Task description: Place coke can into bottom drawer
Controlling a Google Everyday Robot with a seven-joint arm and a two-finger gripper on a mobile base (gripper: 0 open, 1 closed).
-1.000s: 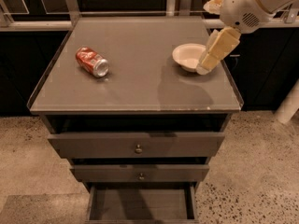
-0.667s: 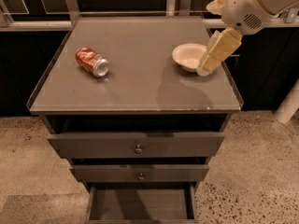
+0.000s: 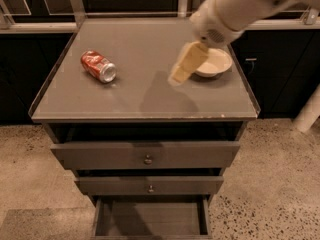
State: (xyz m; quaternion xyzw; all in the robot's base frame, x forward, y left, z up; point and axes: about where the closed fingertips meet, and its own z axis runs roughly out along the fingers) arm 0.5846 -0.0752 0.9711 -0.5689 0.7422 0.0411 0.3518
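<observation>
Dark cabinet doors run along the back of the room, and in front of them stands a grey drawer unit on a speckled floor (image 3: 272,189), seen from above. Its flat top (image 3: 135,101) carries two things. The coke can (image 3: 98,66) lies on its side toward the upper left of the frame, its silver end facing me. A cream bowl (image 3: 217,64) sits upright toward the upper right.

What has changed in the last second is the arm. The gripper (image 3: 179,75) hung at the right edge of the top, over the bowl's far side. It has now swung left and hangs over the middle of the top, just left of the bowl and pointing down and left. Its shadow falls on the grey surface beneath it. The can and the bowl lie where they lay a second ago.

I cannot tell whether the gripper is spread or pressed together. It holds nothing that I can see, and it is well apart from the can.

At the bottom of the frame the bottom drawer (image 3: 150,219) stands pulled out under the two knobbed drawers (image 3: 148,159), its dark floor showing.

I read this as the approach to the can: the grasp is not yet made, and nothing has gone into the drawer. The next move needs more travel left and then a descent. Since the can lies on its side, I judge a nudge could set it rolling.
</observation>
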